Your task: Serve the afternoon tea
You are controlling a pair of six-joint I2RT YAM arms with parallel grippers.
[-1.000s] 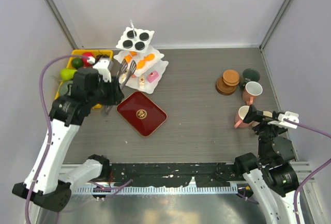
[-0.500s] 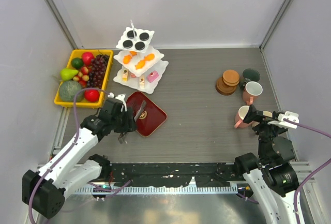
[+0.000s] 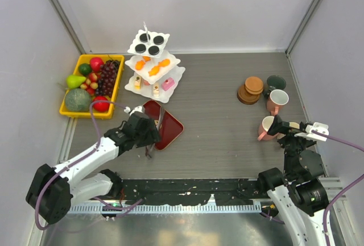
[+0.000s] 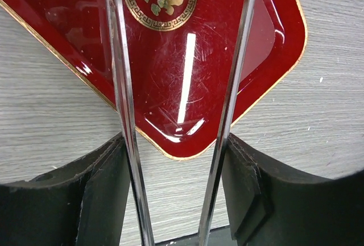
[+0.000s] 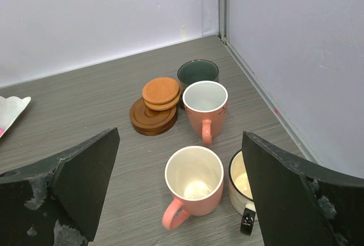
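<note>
The whole bench is taken from above and behind the arms, looking down and away. The red tray is seen steeply and very near between the left fingers, along the metal tongs; the overhead view shares it. The mugs and coasters at the right are viewed obliquely between the right fingers, likewise shared.

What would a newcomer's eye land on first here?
Probably the white three-tier stand of pastries at back left, beside the yellow fruit tray. Then the metal tongs held in the left arm's jaws above the red lacquer tray. Mugs and brown coasters cluster at the right.
</note>
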